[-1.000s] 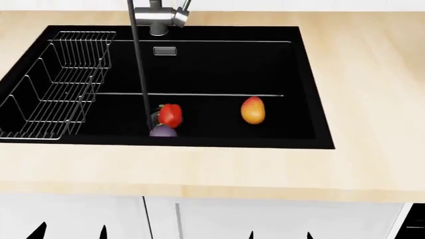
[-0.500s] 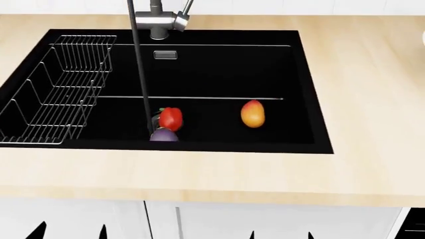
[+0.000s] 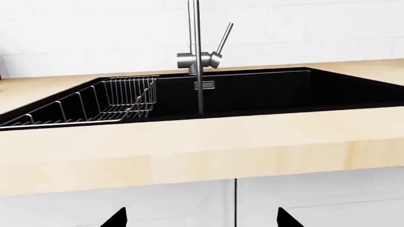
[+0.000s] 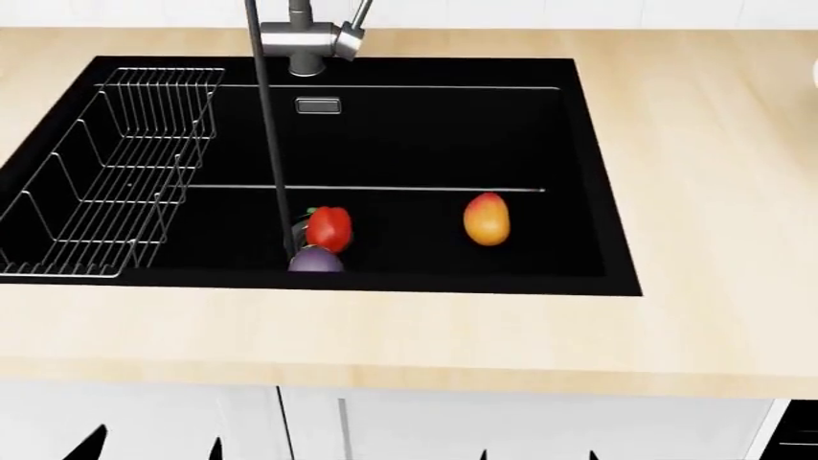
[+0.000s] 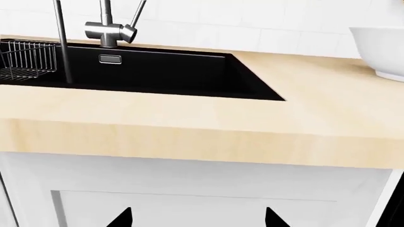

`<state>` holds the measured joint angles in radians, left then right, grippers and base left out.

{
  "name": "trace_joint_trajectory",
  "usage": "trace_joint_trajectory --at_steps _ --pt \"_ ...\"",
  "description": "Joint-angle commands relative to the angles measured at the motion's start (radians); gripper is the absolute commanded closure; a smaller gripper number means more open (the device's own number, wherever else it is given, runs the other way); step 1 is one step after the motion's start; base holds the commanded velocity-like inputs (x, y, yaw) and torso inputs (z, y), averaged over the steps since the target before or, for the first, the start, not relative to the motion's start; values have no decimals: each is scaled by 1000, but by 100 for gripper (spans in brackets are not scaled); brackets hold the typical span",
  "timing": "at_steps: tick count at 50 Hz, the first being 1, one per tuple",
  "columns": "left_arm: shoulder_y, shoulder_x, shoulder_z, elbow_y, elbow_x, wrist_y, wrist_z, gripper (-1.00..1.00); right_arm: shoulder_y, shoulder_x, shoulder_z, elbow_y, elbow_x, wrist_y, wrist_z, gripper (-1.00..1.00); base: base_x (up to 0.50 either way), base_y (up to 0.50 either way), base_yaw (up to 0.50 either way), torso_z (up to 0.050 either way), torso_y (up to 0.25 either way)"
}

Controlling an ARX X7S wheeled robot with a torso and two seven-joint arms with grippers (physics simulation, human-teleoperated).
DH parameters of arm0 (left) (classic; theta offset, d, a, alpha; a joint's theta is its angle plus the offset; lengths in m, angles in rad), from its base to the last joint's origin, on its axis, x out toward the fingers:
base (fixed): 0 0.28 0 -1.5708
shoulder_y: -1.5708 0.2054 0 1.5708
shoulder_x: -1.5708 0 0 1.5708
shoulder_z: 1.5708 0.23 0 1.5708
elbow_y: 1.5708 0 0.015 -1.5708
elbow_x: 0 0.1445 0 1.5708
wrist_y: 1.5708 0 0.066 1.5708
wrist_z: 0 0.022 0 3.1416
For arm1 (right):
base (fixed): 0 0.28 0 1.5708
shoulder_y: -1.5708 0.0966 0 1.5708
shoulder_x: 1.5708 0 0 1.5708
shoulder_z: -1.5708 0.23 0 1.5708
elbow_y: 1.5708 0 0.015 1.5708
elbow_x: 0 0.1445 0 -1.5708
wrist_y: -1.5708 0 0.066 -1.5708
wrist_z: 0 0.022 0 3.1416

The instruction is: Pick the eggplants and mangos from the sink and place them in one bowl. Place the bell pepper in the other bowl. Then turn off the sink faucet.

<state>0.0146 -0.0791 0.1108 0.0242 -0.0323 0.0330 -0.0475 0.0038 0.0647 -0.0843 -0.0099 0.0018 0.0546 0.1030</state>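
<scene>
Eggplant (image 4: 314, 259) first, going from the left: it lies on the floor of the sink (image 4: 422, 144), tight against the near wall and a little left of the middle, only its purple top showing above the worktop's (image 4: 422, 331) front edge. Bell pepper (image 4: 329, 227) sits just behind it, apparently touching, and the thin stream from the sink faucet (image 4: 305, 42) comes down right beside the pair. Farther right and well apart from them, the mango (image 4: 486, 218) stands with its long axis running roughly front to back in the basin. A wire rack (image 4: 109, 172) fills the sink's left end.

Both grippers hang low in front of the cabinet, below the worktop's front edge. Left gripper (image 3: 200, 218) shows only two dark fingertips with a wide gap between them, so its jaws stand apart and hold nothing. Right gripper (image 5: 197, 217) looks the same: tips spread, nothing between them.

Everything to be picked lies up and forward of both pairs of jaws, over the front edge and down into the basin. Left arm appears nearer the eggplant and pepper; right arm appears nearer the mango and the white bowl (image 5: 382, 49) at the worktop's far right.

No brand, label or writing is readable on anything here.
</scene>
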Motion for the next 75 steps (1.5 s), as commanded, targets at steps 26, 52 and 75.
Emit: trace_joint_trajectory --at_steps 26,52,75 --pt "-834 -24 -61 446 -221 -1284 27 -100 885 134 102 -463 103 1349 -208 -100 0 0 0 0 0" --pt "-913 -94 -55 242 -213 -1233 49 -100 855 194 95 -412 123 1322 -242 -100 305 20 0 0 0" --pt "-909 -106 -39 249 -220 -1244 35 -100 822 181 106 -372 119 1289 -217 -100 451 194 0 0 1"
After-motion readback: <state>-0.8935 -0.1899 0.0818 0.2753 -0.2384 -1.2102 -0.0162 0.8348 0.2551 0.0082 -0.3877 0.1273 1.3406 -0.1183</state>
